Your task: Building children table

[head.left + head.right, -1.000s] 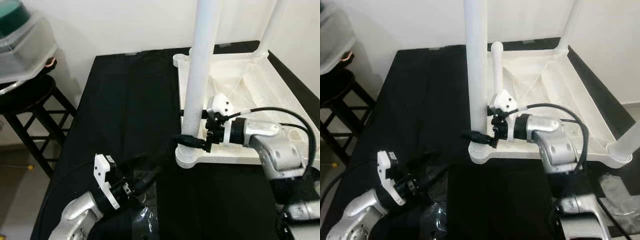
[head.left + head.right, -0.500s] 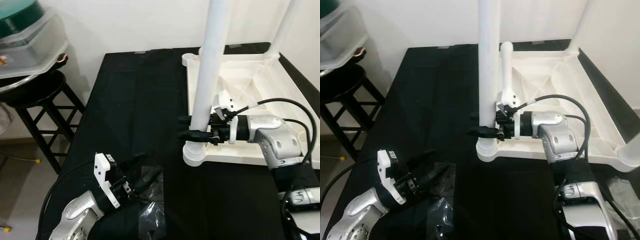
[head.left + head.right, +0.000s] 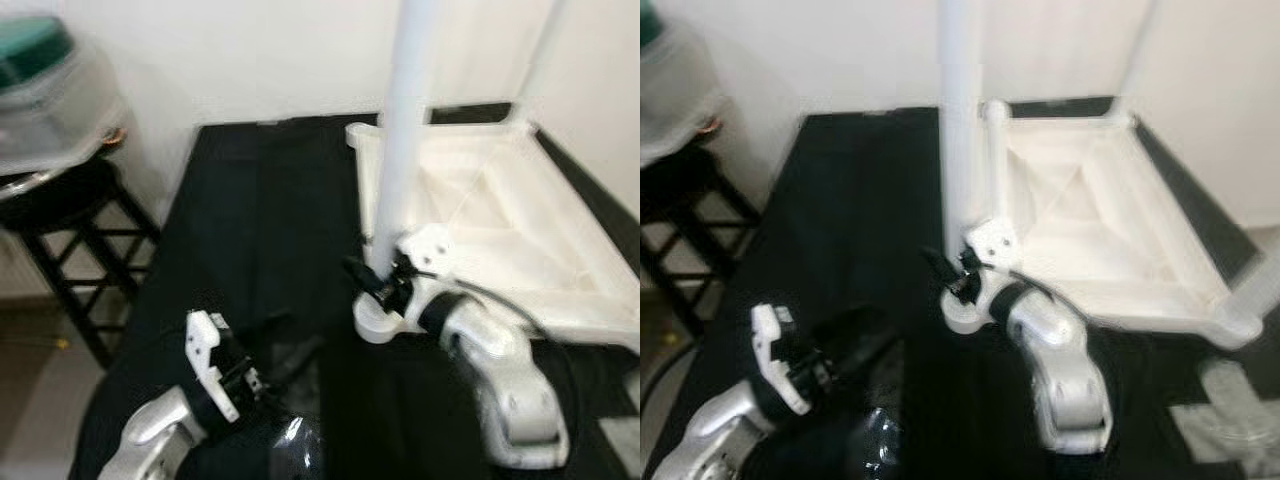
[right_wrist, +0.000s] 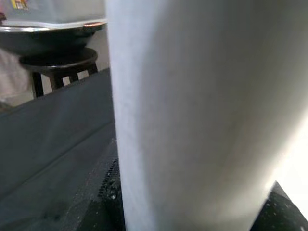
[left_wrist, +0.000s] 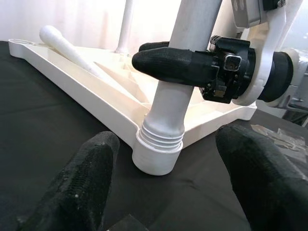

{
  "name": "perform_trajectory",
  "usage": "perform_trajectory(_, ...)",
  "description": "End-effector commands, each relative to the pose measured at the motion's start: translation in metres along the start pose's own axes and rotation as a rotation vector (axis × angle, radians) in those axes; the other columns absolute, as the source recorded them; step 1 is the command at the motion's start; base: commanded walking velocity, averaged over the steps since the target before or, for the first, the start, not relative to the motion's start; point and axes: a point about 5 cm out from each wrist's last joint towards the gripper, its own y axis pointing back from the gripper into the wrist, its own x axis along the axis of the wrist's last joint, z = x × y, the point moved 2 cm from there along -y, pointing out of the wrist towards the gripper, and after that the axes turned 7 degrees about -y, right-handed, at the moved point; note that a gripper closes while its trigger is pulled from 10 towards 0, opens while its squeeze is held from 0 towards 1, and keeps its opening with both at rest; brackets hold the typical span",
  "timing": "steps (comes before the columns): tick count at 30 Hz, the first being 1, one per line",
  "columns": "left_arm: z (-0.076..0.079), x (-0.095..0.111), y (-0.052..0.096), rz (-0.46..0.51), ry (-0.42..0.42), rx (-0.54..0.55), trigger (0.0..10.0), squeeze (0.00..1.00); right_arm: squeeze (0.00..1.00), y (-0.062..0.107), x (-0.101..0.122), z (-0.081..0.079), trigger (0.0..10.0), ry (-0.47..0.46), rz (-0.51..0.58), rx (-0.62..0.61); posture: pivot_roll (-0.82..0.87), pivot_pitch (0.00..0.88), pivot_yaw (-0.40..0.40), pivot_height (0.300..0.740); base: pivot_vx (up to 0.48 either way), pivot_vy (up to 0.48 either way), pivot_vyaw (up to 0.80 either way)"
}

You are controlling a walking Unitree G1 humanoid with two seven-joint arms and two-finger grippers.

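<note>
**Black-draped desk under the upturned children's table**

My desk is covered in black cloth and runs back to the white wall. The white children's table top lies on it upside down, taking up the right half, with its near corner socket resting on the cloth close to the middle. Crinkled clear plastic wrap lies on the cloth at the near edge, in front of me on the left. More of that plastic lies at the near right. Beside the desk's left edge stands a black wooden stool.
</note>
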Motion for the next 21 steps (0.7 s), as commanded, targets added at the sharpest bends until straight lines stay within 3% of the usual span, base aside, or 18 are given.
perform_trajectory(1, 0.000, -0.002, 0.002, -0.016, 0.000, -0.010, 10.0, 0.00, 0.00, 0.001, -0.040, 0.008, 0.0, 0.018, -0.196, -0.061, 0.01, 0.193, 0.049, 0.740, 0.000, 0.000, 0.00)
perform_trajectory(7, -0.002, -0.002, 0.003, -0.014, -0.003, 0.001, 10.0, 0.00, 0.00, -0.004, -0.038, 0.004, 0.0, -0.019, -0.204, -0.091, 0.01, 0.186, 0.051, 0.740, 0.000, 0.000, 0.00)
perform_trajectory(8, -0.002, -0.003, 0.003, -0.015, -0.001, -0.002, 10.0, 0.00, 0.00, -0.004, -0.036, 0.004, 9.8, -0.029, -0.198, -0.106, 0.01, 0.182, 0.056, 0.740, 0.000, 0.000, 0.00)
perform_trajectory(14, -0.002, -0.003, 0.003, -0.018, 0.002, -0.006, 10.0, 0.00, 0.00, -0.008, -0.024, 0.004, 10.0, -0.058, -0.127, -0.083, 0.00, 0.180, 0.058, 0.740, 0.000, 0.000, 0.00)
perform_trajectory(15, -0.002, -0.003, 0.002, -0.018, 0.003, -0.007, 10.0, 0.00, 1.00, -0.011, -0.015, 0.002, 10.0, -0.087, -0.078, -0.041, 0.01, 0.178, 0.059, 0.740, 0.000, 0.000, 0.00)
perform_trajectory(16, -0.002, -0.004, 0.002, -0.017, 0.005, -0.007, 10.0, 0.00, 1.00, -0.014, 0.002, -0.001, 10.0, -0.064, -0.009, 0.105, 0.00, 0.172, 0.062, 0.740, 0.000, 0.000, 0.00)
perform_trajectory(17, -0.002, -0.004, 0.002, -0.017, 0.005, -0.007, 10.0, 0.00, 1.00, -0.014, 0.002, -0.001, 10.0, -0.064, -0.009, 0.105, 0.00, 0.172, 0.062, 0.740, 0.000, 0.000, 0.00)
perform_trajectory(19, -0.001, -0.005, 0.001, -0.016, 0.008, -0.008, 10.0, 0.00, 1.00, -0.012, 0.023, 0.002, 10.0, 0.019, 0.041, 0.367, 0.01, 0.168, 0.056, 0.740, 0.000, 0.000, 0.00)
perform_trajectory(21, -0.001, -0.005, 0.001, -0.016, 0.008, -0.008, 10.0, 0.00, 1.00, -0.012, 0.023, 0.002, 10.0, 0.019, 0.041, 0.367, 0.01, 0.168, 0.056, 0.740, 0.000, 0.000, 0.00)
